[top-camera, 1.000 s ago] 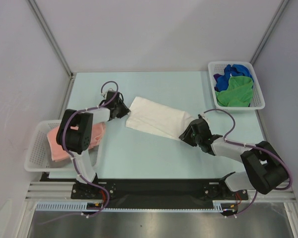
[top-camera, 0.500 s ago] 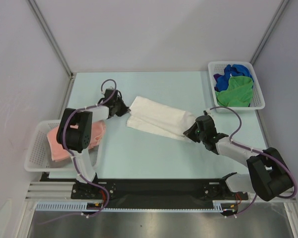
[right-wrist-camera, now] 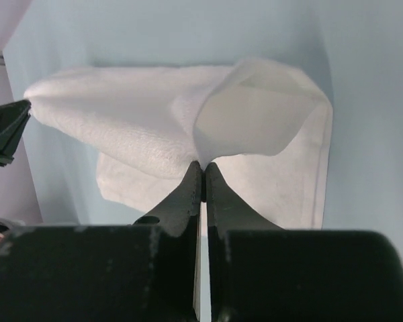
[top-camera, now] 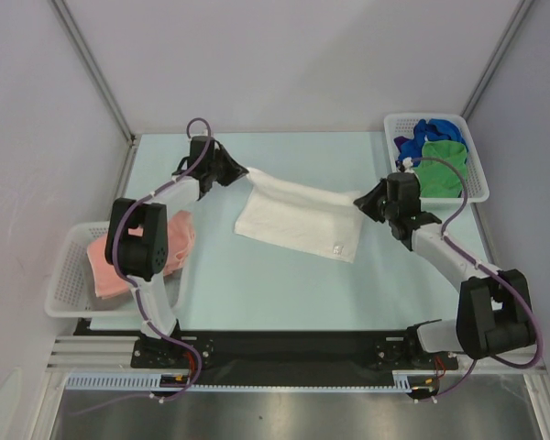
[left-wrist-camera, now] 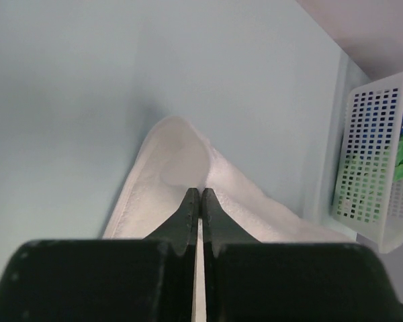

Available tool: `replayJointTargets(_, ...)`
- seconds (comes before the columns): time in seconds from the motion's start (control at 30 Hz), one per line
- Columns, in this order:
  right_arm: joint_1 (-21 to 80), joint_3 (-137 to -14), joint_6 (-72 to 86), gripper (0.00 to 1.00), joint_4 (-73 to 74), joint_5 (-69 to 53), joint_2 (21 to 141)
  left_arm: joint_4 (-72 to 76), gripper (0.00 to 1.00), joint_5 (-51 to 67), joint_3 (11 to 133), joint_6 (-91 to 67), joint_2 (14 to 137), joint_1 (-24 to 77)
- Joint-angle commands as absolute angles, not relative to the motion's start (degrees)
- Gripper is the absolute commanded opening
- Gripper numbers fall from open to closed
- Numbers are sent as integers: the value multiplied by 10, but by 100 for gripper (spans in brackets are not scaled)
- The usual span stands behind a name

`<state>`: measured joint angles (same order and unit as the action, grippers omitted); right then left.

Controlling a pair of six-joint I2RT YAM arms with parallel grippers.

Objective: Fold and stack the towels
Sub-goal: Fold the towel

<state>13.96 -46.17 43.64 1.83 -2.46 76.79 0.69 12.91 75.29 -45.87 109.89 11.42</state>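
Spanning the mid-tabletop (top-camera: 284, 293), the white towel (top-camera: 298, 229) now lies wider: its far edge has risen and moved farther off, its near half flat. A pink towel (top-camera: 110, 266) sits in the left basket (top-camera: 64, 275); others fill the far-right basket (top-camera: 391, 151). Left jaws, lately spread, are pinching the far-left corner, right jaws the far-right. This is probably a spread-out before folding, though the layers are hard to read.

We see no readable text, brand or number in any view. The small tag (top-camera: 335, 247) on the white towel (top-camera: 293, 225) is too small for us to read.
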Motion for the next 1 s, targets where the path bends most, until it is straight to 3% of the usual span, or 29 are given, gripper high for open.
replayJointTargets(0.0, 120, -512, 403, 0, 33, -40, 781, 11, 0, 146, 791, -447, 1102, 107)
replayJointTargets(0.23, 105, -567, 393, 0, 61, -47, 802, 4, 0, 169, 817, -449, 1120, 106)
replayJointTargets(0.6, 120, -413, 424, 0, 36, -49, 696, 44, 0, 161, 641, -461, 1049, 106)
replayJointTargets(0.97, 163, -304, 446, 0, -11, -39, 673, 82, 0, 156, 521, -454, 960, 106)
